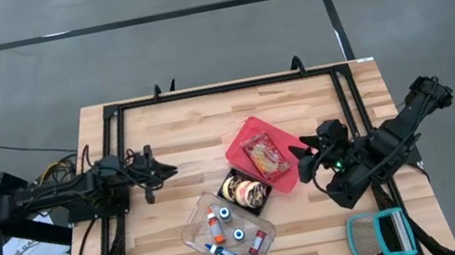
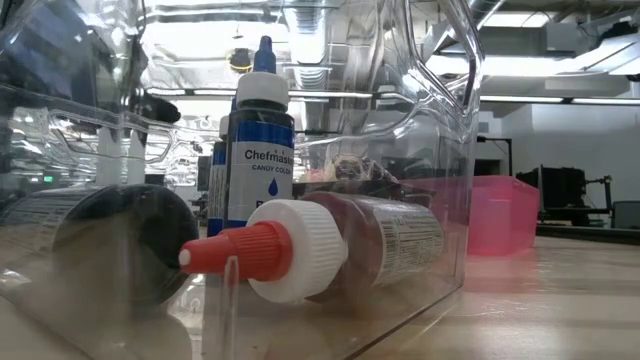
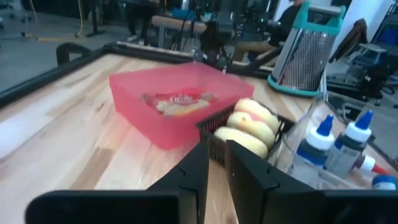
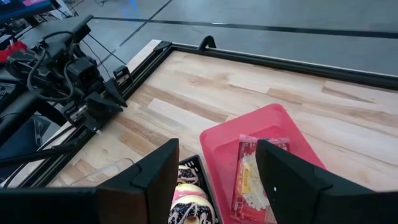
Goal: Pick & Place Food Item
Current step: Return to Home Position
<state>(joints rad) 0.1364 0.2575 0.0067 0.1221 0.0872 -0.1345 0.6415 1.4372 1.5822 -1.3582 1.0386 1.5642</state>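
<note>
**Popcorn bag in pink bin**

The popcorn bag lay flat in the pink bin mid-surface. The left arm had its jaws clenched on nothing, well apart from the bin. The right arm had its jaws released just beside it.

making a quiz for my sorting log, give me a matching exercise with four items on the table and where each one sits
Items
1. popcorn bag
2. donuts
3. food coloring bottles
4. grater

Places
A. transparent bin
B. bare wood of the table, outside every bin
C. pink bin
D. black basket

Pairs: 1-C, 2-D, 3-A, 4-B
</note>
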